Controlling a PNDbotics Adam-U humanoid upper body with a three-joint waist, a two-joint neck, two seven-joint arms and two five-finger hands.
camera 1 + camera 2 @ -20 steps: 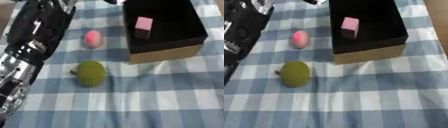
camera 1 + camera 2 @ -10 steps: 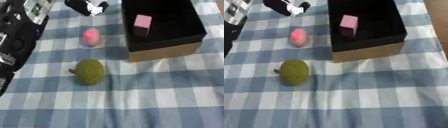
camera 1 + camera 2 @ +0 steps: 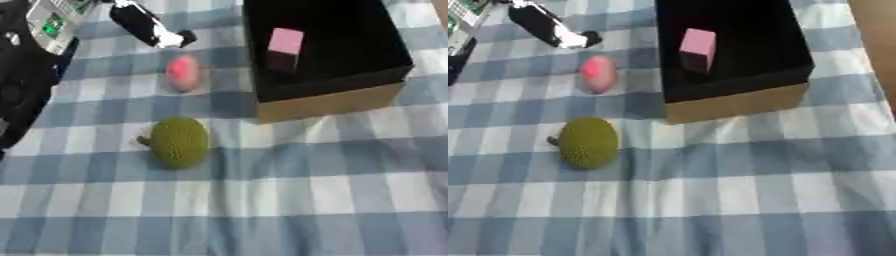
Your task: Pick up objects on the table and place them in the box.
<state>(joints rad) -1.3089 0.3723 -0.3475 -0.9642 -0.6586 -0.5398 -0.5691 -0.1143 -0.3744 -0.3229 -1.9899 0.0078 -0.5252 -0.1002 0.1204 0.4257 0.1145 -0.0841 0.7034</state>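
Your left robot hand (image 3: 153, 29) at upper left of frame, fingers too unclear to tell, just above the pink egg-shaped object (image 3: 183, 73), green bumpy fruit (image 3: 179, 142) at centre left on the checked table (image 3: 332, 190), pink block (image 3: 285, 41) inside the black box (image 3: 367, 75) upper right.

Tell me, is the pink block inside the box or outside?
Inside: the pink block stands on the dark floor within the box walls.

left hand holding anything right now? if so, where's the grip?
Nothing is held. The left hand hangs above the round pink object, apart from it; the bumpy green fruit-shaped object lies untouched on the checked cloth. The right hand is not in view.
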